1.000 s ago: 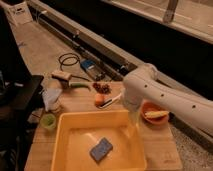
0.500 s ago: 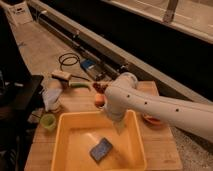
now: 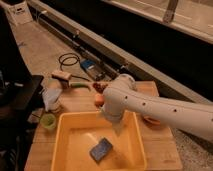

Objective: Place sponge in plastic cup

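One change matters: the gripper (image 3: 119, 130) has swung in from the right over the last second and is now over the yellow tub (image 3: 75, 139). The sponge (image 3: 101, 149) hasn't moved and lies flat on the tub floor near the front wall. The gripper hangs just behind and above it, apart. Whether it's open or closed, can't tell. Reads as the approach to grasp, pick not yet made. The plastic cup (image 3: 48, 121) is unchanged, upright on the wooden table (image 3: 161, 148) just outside the tub's left wall. The arm now covers most of the orange bowl (image 3: 151, 121). Farther back are the tan block (image 3: 61, 76) and a black cable (image 3: 69, 60). No readable brand, label or writing.
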Robot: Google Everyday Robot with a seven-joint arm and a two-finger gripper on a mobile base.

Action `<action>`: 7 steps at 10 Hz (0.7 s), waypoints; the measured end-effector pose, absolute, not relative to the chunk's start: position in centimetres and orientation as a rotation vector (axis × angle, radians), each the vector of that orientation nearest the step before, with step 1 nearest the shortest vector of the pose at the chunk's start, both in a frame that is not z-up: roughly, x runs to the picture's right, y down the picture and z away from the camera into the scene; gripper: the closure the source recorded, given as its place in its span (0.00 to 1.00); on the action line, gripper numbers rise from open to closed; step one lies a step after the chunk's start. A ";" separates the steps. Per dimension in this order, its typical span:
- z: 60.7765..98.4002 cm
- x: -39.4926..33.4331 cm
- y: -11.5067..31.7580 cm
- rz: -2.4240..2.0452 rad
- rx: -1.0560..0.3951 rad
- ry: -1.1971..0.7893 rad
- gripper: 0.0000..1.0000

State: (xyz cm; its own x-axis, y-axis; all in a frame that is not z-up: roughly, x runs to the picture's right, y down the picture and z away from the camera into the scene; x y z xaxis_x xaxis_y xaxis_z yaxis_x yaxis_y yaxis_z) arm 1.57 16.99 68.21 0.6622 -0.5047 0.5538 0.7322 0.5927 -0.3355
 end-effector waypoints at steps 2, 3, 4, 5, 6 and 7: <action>68.7 1.1 17.4 -0.740 -0.583 -0.435 0.22; 69.3 0.9 18.5 -0.728 -0.596 -0.458 0.22; 70.0 0.5 19.8 -0.719 -0.609 -0.487 0.22; 70.6 -0.1 21.2 -0.713 -0.623 -0.519 0.22; 71.1 -0.4 22.7 -0.701 -0.643 -0.553 0.22; 71.4 -0.6 23.8 -0.689 -0.663 -0.575 0.22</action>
State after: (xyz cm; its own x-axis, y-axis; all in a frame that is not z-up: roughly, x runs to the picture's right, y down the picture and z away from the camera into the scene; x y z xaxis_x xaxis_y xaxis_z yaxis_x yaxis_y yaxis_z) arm -0.63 23.77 71.37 0.6373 -0.3832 0.6686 0.7264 0.5884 -0.3552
